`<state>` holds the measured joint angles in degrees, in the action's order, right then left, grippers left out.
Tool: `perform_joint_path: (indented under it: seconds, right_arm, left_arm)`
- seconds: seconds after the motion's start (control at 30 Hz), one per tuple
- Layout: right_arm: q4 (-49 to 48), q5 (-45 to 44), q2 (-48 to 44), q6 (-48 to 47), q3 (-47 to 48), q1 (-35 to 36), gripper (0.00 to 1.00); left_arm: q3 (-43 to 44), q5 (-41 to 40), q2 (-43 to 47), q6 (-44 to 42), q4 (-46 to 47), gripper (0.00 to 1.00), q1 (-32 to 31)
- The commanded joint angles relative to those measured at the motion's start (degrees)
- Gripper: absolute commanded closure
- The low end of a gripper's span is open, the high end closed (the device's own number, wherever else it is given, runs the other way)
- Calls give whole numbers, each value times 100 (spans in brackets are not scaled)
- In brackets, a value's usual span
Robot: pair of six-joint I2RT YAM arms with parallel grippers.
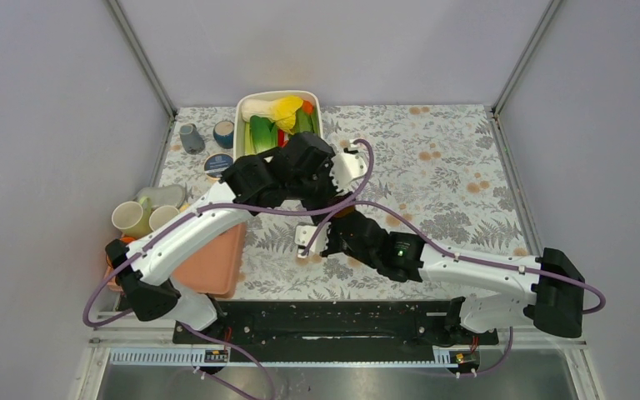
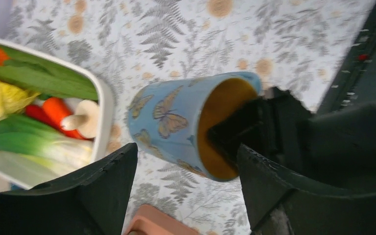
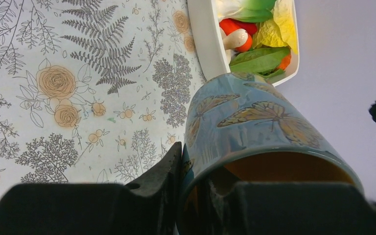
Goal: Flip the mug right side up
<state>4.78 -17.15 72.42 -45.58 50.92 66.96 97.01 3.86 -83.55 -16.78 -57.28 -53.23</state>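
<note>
The mug (image 2: 176, 127), blue with butterflies and brown inside, hangs on its side, seemingly clear of the tabletop (image 2: 284, 34). It is just beside the near corner of the white tray (image 2: 104, 105) of vegetables (image 2: 34, 81). Its mouth points toward the right arm and its base toward the tray. It is neither upside down nor upright, so the turn looks about half made.

The right fingers (image 3: 159, 174) carry it alone. They are pinched narrow on the wall at the rim, one pressed against the outside and the other reaching into the brown interior. A pinch on the lip suits the job: it leaves the base and the body free, so a roll of the wrist can swing the mouth upward and the base can be set down with nothing under it.

The left fingers (image 2: 107, 181) stand wide apart and hold nothing. From the left wrist view the mug sits in the open span between them and a little beyond their tips, touching neither. The body is nearer the finger on the tray side and the rim nearer the other. That wide, empty stance reads as moving in on the mug, so that the left hand can take hold of it.

From above, both wrists crowd over the same patch near the tray and hide the mug. A salmon-coloured dish (image 1: 217, 262) lies well to the left, apart from all this.
</note>
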Motion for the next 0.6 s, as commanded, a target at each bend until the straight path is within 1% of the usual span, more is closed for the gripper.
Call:
perform_joint_path:
  seconds: [0.0, 0.1, 0.2, 0.23, 0.27, 0.3, 0.37, 0.4, 0.43, 0.47, 0.53, 0.57]
  right_arm:
    - [-963, -455, -105, -231, 532, 56, 100]
    - [-961, -476, -118, -212, 523, 112, 100]
    - [-961, -477, -140, -179, 534, 129, 100]
    - [-969, -477, -141, -177, 533, 126, 100]
    - [-970, -482, -135, -172, 533, 127, 100]
    - [-973, -483, -140, -170, 533, 125, 100]
    - [-970, -476, -137, -163, 521, 126, 100]
    - [-972, -470, -140, -155, 516, 125, 100]
    - [-978, -482, -132, -141, 509, 124, 100]
    - [-985, -480, -121, -136, 507, 131, 100]
    - [-996, -498, -104, -119, 499, 130, 100]
    - [-996, -494, -87, -107, 491, 125, 100]
  left_arm:
    - [-328, -1746, -316, -261, 673, 23, -283]
    - [-573, -2543, -442, -503, 1181, 24, -302]
    - [-816, -2775, -573, -665, 1377, 25, -302]
    - [-884, -2815, -602, -692, 1437, 28, -302]
    - [-944, -2865, -641, -710, 1464, 33, -302]
    - [-991, -2930, -659, -720, 1489, 41, -302]
    - [-1066, -2929, -642, -751, 1531, 62, -302]
    - [-1126, -2870, -614, -768, 1575, 71, -302]
    - [-1197, -2766, -606, -794, 1580, 76, -294]
    - [-1256, -2678, -596, -808, 1586, 85, -293]
    - [-1364, -2502, -595, -795, 1568, 98, -285]
    - [-1415, -2427, -605, -770, 1572, 100, -264]
